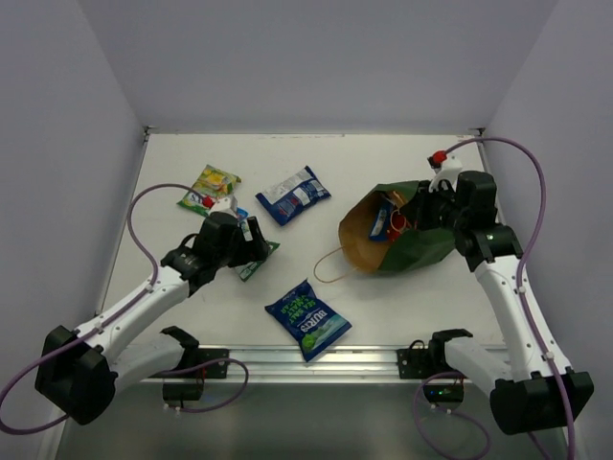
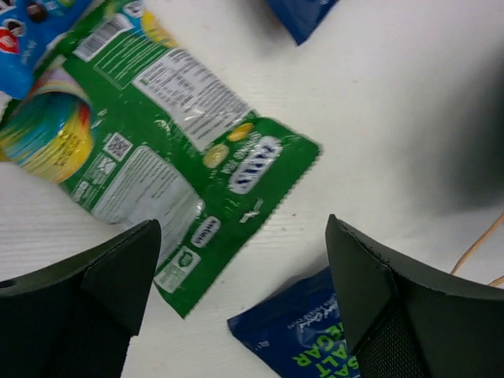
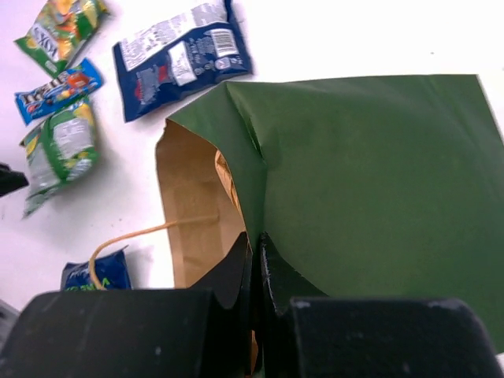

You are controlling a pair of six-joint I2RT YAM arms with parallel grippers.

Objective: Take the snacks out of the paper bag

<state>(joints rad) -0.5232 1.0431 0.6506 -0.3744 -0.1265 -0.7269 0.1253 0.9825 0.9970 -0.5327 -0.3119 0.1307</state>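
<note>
Right pincer [image 3: 256, 240] is clenched on the green wall of the paper bag [image 1: 412, 244], at the lip by the mouth. The bag lies on its side on the surface [image 1: 383, 158], mouth facing left, cord handle [image 1: 330, 266] trailing out. Left pincer [image 2: 242, 224] is released and holds nothing, jaws spread above the green-white packet [image 2: 181, 173], which lies flat. Also out of the bag: two dark blue crisp bags [image 1: 308, 321] [image 1: 294, 195], the yellow-green one [image 1: 211, 185] and a small blue bar [image 3: 59, 89]. At least one packet [image 1: 388, 220] shows inside the mouth; I can't tell how many.

My read of the step is getting out what's left. To do it well, lift the pinched lip so the mouth gapes and bring the left pincer in low and spread. Take one packet by its edge and stay clear of the cord.
</note>
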